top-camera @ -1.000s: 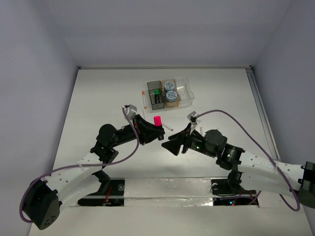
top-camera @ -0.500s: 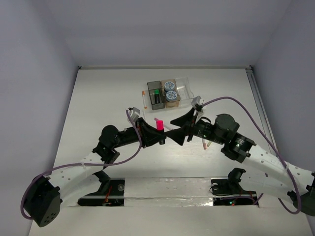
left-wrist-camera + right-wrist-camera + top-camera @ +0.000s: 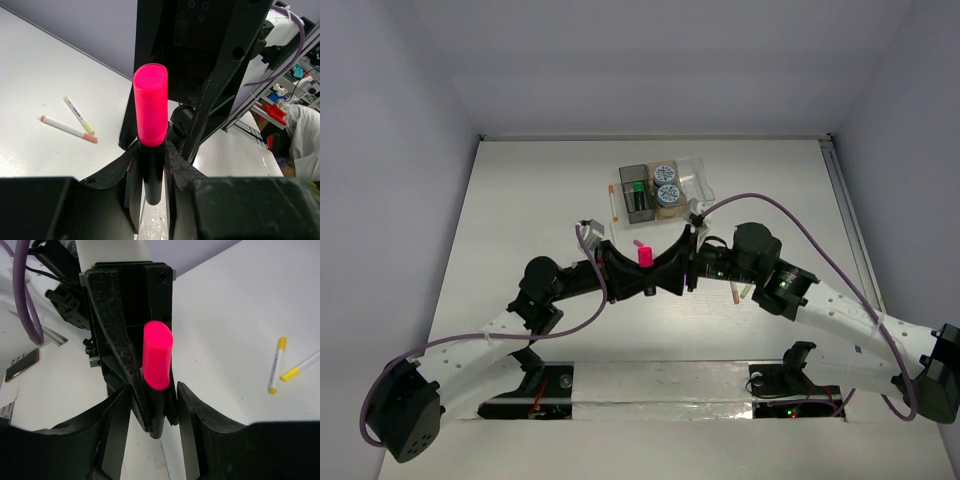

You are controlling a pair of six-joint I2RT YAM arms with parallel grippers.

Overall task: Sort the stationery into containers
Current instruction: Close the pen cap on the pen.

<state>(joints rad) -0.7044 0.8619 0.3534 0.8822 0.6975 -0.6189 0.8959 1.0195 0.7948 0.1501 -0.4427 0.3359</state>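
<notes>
Surroundings: pale lilac walls (image 3: 650,60) close in a white, matte bench (image 3: 520,200) on the left, right and far sides.
Containers: three small rectangular plastic bins sit joined in a row at the far middle: smoky bin (image 3: 632,175), amber bin (image 3: 682,192), clear bin (image 3: 696,176).
Contents: two round blue-white tape rolls (image 3: 666,172) fill the amber bin, and a green-capped black marker lies in the smoky one.
Marker: a black barrel with a glossy magenta cap (image 3: 150,100) stands upright above mid-bench, nearer than the bins.
Left pincer (image 3: 152,150): clenched on the marker's black barrel, with the cap sticking out above the tips.
Right pincer (image 3: 152,392): released, its jaws spread to either side of the left pincer's tips and the marker. A slit of bench shows beside one jaw.
Loose pens: a thin white pen (image 3: 612,203) lies just left of the smoky bin, parallel to its wall.
Room: bare bench stretches wide to the left and right of the bins, while the two arms crowd the middle.
Left wrist only: an orange-tipped pen (image 3: 67,129) and a yellow-tipped pen (image 3: 79,115) lie flat, close together.
Right wrist only: two yellow-capped pens (image 3: 276,365) almost meet at their caps.
</notes>
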